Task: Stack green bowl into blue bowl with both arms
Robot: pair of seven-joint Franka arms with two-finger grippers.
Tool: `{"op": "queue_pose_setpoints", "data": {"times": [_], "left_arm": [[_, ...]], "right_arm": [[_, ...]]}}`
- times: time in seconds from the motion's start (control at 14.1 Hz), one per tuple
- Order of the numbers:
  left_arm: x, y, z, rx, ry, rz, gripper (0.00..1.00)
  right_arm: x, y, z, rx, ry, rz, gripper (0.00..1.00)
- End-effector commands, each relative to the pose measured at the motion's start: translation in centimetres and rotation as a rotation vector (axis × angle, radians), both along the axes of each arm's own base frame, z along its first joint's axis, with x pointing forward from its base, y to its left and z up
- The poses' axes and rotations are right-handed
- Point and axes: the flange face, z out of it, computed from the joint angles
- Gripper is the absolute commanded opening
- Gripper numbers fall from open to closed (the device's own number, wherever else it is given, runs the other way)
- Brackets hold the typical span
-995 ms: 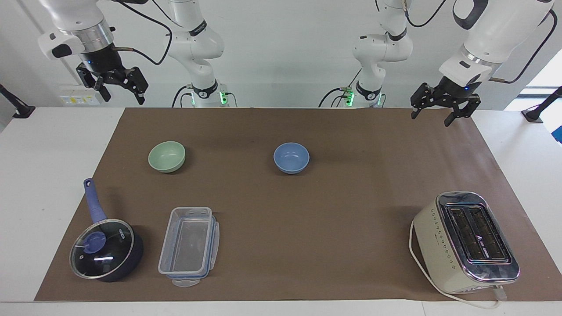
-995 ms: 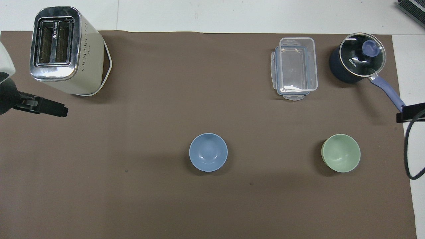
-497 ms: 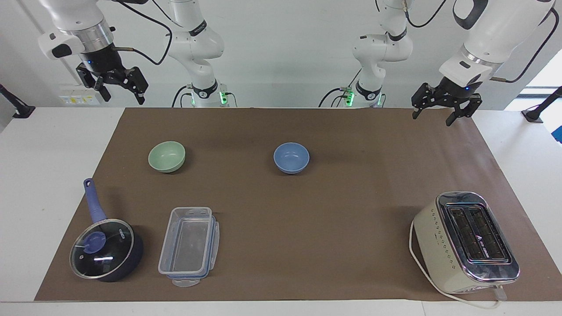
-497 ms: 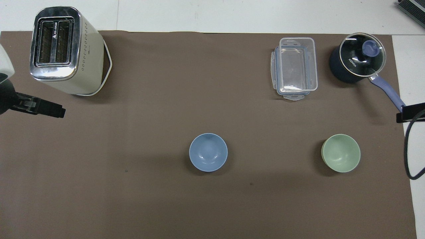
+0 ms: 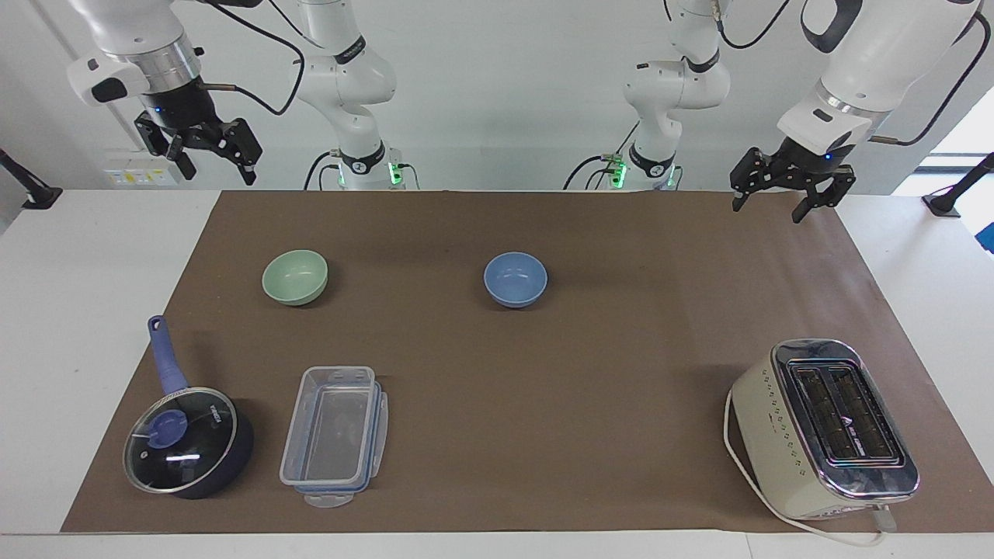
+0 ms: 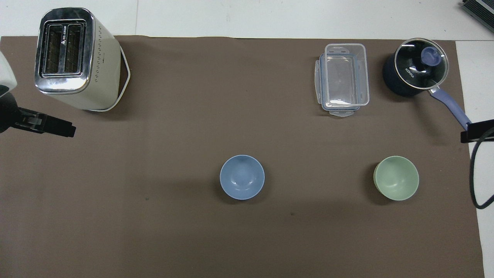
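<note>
The green bowl stands upright on the brown mat toward the right arm's end; it also shows in the overhead view. The blue bowl stands upright near the mat's middle, and shows in the overhead view. The two bowls are well apart, about equally near the robots. My right gripper hangs open and empty, high over the mat's corner near the green bowl's end. My left gripper hangs open and empty over the mat's edge at the left arm's end.
A cream toaster stands farthest from the robots at the left arm's end. A clear plastic container and a lidded dark blue saucepan with a blue handle stand farther from the robots than the green bowl.
My left gripper has drifted slightly toward the left arm's end of the table. The right gripper and both bowls have not moved.
</note>
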Motion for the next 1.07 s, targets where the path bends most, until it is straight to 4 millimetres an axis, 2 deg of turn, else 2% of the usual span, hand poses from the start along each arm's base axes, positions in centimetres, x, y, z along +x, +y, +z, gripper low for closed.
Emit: {"op": "queue_pose_setpoints", "data": {"times": [0.0,0.14,0.21,0.43,0.57,0.71,0.85,0.99], "left_arm": [[-0.3,0.2,0.4,0.020,0.013,-0.004,1.00],[-0.4,0.2,0.4,0.020,0.013,-0.004,1.00],[-0.3,0.2,0.4,0.020,0.011,-0.005,1.00],[-0.1,0.4,0.5,0.023,0.009,-0.010,1.00],[-0.1,0.6,0.5,0.025,0.010,-0.007,1.00],[0.2,0.8,0.3,0.025,0.013,-0.002,1.00],[0.2,1.6,0.3,0.038,0.012,0.006,1.00],[0.1,2.0,0.6,0.038,0.000,0.008,1.00]], "right_arm": [[-1.0,-0.2,0.2,-0.015,0.020,-0.015,1.00],[-0.2,-1.0,-1.3,-0.014,-0.013,-0.018,1.00],[0.3,-0.9,-2.9,-0.016,-0.025,0.001,1.00],[1.3,-1.2,-9.4,-0.015,-0.003,0.087,1.00],[1.4,-2.8,-12.9,-0.014,0.020,0.107,1.00],[1.1,-3.7,-16.4,-0.008,0.051,0.141,1.00],[0.1,-5.2,-20.8,-0.005,0.052,0.165,1.00],[-1.1,-6.3,-24.2,-0.002,0.054,0.170,1.00]]}}
